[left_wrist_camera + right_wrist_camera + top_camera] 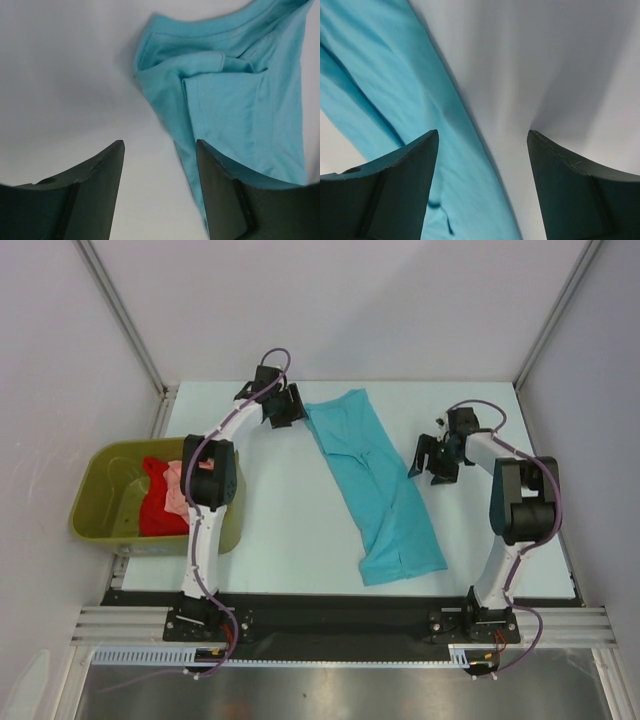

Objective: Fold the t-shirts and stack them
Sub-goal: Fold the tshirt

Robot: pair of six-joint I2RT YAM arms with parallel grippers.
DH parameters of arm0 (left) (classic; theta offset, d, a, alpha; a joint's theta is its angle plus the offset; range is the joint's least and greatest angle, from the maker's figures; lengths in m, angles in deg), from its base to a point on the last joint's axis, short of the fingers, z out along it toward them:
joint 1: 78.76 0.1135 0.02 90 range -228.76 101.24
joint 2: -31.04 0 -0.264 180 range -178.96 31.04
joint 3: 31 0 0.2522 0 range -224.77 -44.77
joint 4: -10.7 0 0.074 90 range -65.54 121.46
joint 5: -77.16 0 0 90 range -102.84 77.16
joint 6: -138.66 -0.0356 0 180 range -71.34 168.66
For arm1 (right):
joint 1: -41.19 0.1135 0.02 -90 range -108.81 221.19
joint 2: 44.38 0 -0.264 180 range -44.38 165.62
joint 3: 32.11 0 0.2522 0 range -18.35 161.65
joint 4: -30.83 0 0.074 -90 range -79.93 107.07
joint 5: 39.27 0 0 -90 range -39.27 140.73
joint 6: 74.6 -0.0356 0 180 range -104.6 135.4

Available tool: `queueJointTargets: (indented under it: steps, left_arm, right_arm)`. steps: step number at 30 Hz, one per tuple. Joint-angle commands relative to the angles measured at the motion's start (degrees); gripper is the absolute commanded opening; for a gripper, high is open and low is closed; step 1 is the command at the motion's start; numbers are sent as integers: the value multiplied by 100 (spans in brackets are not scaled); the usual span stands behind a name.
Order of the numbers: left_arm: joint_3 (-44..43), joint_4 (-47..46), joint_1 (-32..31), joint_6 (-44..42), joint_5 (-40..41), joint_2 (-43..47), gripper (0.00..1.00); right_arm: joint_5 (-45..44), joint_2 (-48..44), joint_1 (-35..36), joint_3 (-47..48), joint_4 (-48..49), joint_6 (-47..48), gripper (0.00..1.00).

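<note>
Cloth lies in a long slanted band on the desk [270, 530]: the turquoise shirt [375, 485] runs from the upper centre of the overhead frame down to the lower right of centre. It looks narrowed lengthwise, with a sleeve tucked in, judging by the layered edges in the left wrist view [240, 100]. So the job seems to be partway through folding this first shirt.

The left arm [225, 430] reaches to the upper end of the band. Its jaws are spread wide with nothing between them, and they hover beside the cloth's corner, one tip over the shirt's edge and the other over bare desk [65, 75]. The right arm [520, 500] sits at the right of the band's middle. Its jaws are likewise released and empty, with one tip above the cloth [380, 85] and the other above bare desk [530, 60]. With one arm at an end and the other at the flank, the pair seem placed to pinch the shirt at two points for a fold across its length.

At the left of the overhead frame an olive tub [100, 490] holds the red shirt [158, 505] and the pink shirt [178, 490]. They are bunched together, partly hidden behind the left arm and not yet folded.
</note>
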Motion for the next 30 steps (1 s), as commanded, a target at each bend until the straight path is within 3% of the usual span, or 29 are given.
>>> queueJointTargets:
  steps: [1,7,13,19,24,30]
  left_arm:
    - [-451,-398,-63,390,-84,-229,65]
    - [-514,-653,-54,1006,-206,-581,63]
    - [-356,-802,-46,1481,-163,-687,57]
    - [-522,-1101,7,1806,-339,-915,52]
    - [-654,-1408,68,2061,-646,-1196,36]
    - [-1057,-1918,121,2351,-989,-1539,13]
  right_arm:
    - [373,-787,-129,-549,-304,-233,78]
    - [253,-1772,-147,-1577,-549,-673,79]
    - [-46,-2396,-165,-1974,-1182,-945,78]
    - [-319,-2950,-200,-2668,-1596,-1262,69]
    - [-249,-2942,-358,-2818,-1657,-1270,62]
    - [-345,-2916,-288,-2976,-1745,-1359,60]
